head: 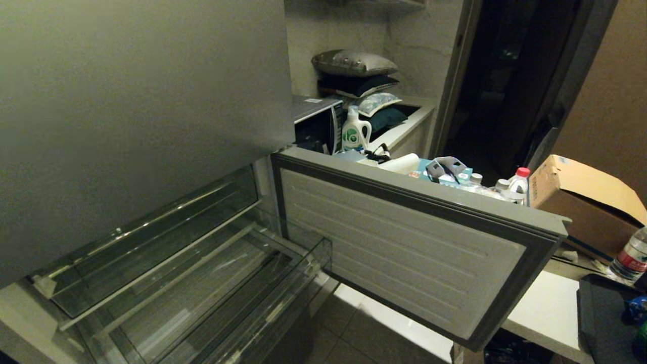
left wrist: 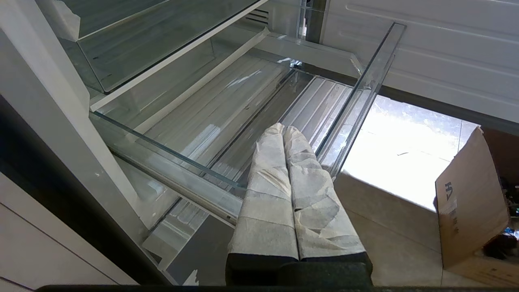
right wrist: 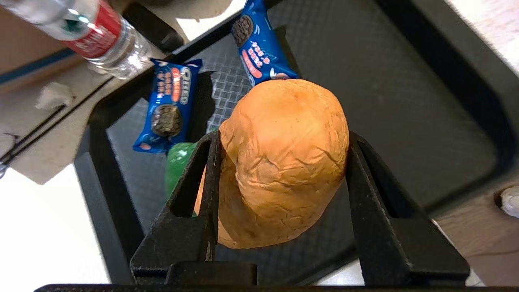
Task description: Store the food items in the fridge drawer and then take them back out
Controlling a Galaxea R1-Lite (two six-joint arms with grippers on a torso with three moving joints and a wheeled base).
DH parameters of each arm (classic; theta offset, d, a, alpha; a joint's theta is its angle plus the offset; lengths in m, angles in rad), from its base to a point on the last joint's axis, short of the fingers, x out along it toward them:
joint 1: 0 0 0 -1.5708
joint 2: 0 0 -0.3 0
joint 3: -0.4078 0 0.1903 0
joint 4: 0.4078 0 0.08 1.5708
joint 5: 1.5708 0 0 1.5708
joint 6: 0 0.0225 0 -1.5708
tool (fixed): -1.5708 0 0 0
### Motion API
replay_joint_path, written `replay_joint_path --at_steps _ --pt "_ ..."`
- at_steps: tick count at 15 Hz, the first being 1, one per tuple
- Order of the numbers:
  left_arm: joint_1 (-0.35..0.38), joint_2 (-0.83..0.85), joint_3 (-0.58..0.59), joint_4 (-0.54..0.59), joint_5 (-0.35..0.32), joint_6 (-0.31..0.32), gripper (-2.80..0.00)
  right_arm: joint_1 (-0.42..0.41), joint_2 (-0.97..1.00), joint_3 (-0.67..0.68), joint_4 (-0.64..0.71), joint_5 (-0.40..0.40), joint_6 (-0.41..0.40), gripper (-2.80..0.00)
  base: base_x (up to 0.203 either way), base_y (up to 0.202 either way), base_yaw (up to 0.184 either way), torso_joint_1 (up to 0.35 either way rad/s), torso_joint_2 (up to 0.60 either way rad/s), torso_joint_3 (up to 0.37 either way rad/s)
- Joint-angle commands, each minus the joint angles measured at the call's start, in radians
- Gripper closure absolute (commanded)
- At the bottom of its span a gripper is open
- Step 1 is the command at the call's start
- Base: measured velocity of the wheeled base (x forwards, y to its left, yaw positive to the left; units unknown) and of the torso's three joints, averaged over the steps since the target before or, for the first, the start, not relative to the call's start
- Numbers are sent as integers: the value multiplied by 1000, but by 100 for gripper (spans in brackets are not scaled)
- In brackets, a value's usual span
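Right wrist view: right gripper (right wrist: 279, 162) clamped on orange-brown bun (right wrist: 284, 162), above black tray (right wrist: 405, 101); left gripper (left wrist: 284, 134) pressed together, over fridge drawer (left wrist: 365, 89).

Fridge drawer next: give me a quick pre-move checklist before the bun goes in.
1. Grip: right end effector shut on the orange-brown bun, a finger on each side. Ok.
2. Bun lifted off the black tray: ok.
3. Fridge drawer pulled out, top uncovered: ok.
4. Drawer floor free of items: ok, as far as visible.
5. Left end effector shut, hanging over the drawer, possibly in the drop path: not ok.
6. Open fridge door stands between tray and drawer; clearance: cannot tell.
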Motion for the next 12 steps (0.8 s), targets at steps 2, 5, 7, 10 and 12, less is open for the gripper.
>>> replay_joint_path --at_steps 2,5,7,10,12 --pt "0 0 0 1 0 0 0 -5 115 -41 -15 5 -4 0 0 0 0 0 0 0" --pt "0 0 1 1 0 0 0 -4 186 -79 -20 7 -8 0 0 0 0 0 0 0" --pt "0 0 0 1 0 0 0 -6 233 -109 -20 8 -13 0 0 0 0 0 0 0" --pt "0 0 0 1 0 0 0 -8 266 -133 -18 9 -14 -280 0 0 0 0 0 0" --pt "0 0 0 1 0 0 0 -9 268 -147 -14 13 -12 -280 0 0 0 0 0 0"
